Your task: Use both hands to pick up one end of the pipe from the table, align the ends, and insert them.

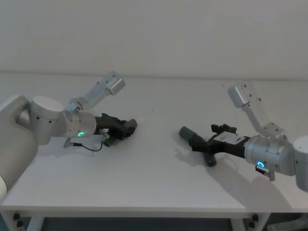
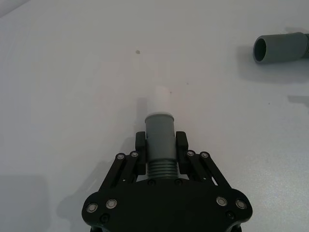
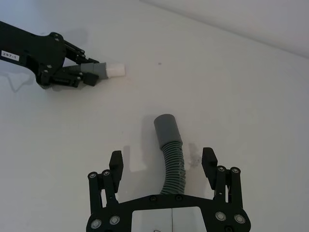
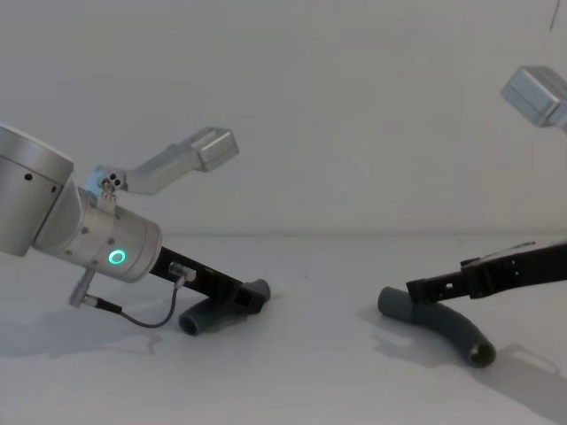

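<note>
The left gripper (image 2: 160, 145) clamps the short pipe piece (image 2: 159, 133) on the table (image 1: 154, 183), its pale tip (image 2: 158, 99) left free for mating. The right gripper (image 3: 162, 159) straddles the long corrugated piece (image 3: 174, 169) behind its socket sleeve (image 3: 167, 128) with fingers wide, nothing gripped yet

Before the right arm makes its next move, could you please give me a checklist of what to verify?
1. Left gripper shut on the short piece: ok.
2. Right gripper gripping the long piece: not ok; its fingers stand open on either side, apart from it.
3. Long piece lying between the right fingers: ok.
4. Socket sleeve mouth unblocked: ok.
5. Pale tip lined up with the socket sleeve: not ok; they lie apart across the table.
</note>
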